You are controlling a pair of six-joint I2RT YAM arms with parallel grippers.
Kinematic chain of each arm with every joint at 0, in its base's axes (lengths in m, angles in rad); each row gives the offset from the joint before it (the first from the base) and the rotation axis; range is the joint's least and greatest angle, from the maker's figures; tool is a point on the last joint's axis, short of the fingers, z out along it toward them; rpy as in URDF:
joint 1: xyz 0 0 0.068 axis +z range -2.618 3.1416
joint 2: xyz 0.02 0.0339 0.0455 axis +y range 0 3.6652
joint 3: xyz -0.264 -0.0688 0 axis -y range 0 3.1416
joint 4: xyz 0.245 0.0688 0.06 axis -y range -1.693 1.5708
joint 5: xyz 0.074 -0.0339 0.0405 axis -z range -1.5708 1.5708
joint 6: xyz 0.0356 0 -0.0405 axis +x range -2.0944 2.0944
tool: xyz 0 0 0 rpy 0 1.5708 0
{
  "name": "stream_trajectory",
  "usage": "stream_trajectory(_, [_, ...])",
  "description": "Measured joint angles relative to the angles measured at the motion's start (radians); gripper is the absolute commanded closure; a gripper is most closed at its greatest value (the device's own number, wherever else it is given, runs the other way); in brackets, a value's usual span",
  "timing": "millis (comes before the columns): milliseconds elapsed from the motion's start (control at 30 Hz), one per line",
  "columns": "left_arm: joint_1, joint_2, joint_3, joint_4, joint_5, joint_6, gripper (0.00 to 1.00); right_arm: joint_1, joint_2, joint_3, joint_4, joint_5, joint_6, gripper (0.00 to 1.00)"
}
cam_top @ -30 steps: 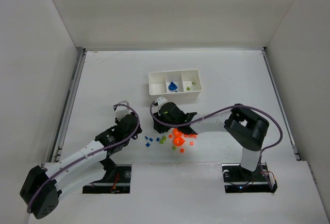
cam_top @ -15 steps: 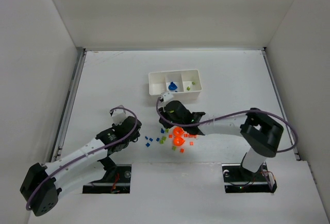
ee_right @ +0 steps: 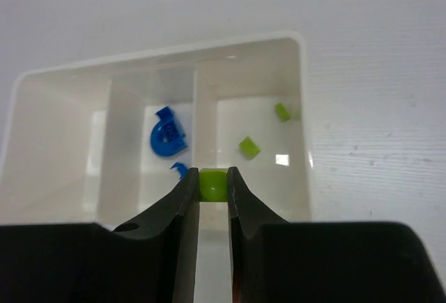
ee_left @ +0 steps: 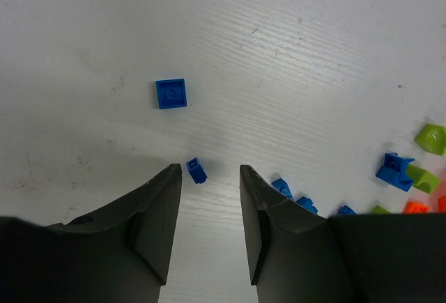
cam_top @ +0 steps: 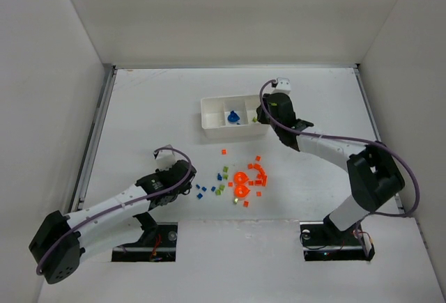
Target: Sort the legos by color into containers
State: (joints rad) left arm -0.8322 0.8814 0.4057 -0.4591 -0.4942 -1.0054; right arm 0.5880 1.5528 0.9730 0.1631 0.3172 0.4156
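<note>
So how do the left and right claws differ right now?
The left claw is open; the right claw is shut on a green brick. The left claw hangs over the table, a loose blue brick between its fingers; the right claw is over the white tray. Both are dark and two-fingered.

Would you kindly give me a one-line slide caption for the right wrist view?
Right fingers pinch a yellow-green lego at the white tray, with blue pieces and green pieces already inside.
</note>
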Motion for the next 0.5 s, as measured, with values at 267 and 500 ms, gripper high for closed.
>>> stream_trajectory(267, [-0.006,0.025,0.000,0.007,-0.003,0.001,0.69,-0.037,0.101,0.071,0.002,0.049,0.000,0.44])
stream_trajectory(500, [-0.016,0.052,-0.003,0.008,-0.003,0.000,0.73,0.039,0.033,0.005,0.014,0.059,0.003,0.44])
